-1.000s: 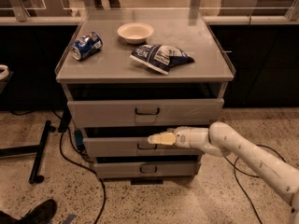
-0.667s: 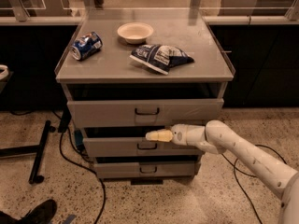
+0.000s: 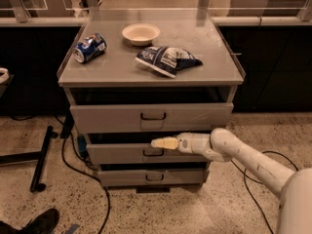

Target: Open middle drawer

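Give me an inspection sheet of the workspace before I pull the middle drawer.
Surface: grey cabinet top, carrying three loose things.
Job's things: middle drawer, at most slightly open, inside not visible; dark handle at centre of its front.
Clutter: blue can on its side, pale bowl, blue chip bag, all on top.
Gripper: gripper at the middle drawer's front, just above the handle; arm comes from the right.
Cables: black floor cables left of the cabinet; another cable on the right.
Surroundings: black stand leg and shoe at left.
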Controlling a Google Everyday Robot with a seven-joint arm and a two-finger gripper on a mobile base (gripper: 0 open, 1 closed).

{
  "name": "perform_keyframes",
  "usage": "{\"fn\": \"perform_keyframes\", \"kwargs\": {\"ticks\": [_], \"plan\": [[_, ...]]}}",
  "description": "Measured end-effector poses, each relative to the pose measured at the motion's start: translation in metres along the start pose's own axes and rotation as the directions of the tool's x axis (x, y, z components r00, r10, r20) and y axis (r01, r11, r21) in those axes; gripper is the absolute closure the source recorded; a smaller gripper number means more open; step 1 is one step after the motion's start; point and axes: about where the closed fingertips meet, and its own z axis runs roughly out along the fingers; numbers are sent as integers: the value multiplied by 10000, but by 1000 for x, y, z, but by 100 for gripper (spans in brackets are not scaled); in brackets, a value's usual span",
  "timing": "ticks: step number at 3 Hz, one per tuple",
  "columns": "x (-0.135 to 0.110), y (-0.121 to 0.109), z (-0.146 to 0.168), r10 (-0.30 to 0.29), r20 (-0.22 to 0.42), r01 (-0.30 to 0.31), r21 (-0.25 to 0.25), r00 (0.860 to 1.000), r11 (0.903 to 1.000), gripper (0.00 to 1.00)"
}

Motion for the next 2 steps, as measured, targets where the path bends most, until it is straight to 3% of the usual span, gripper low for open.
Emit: {"fn": "perform_keyframes", "kwargs": {"ticks": [2], "plan": [[4,-4,-3,207,-79,-205,166,9998,9997,0]]}}
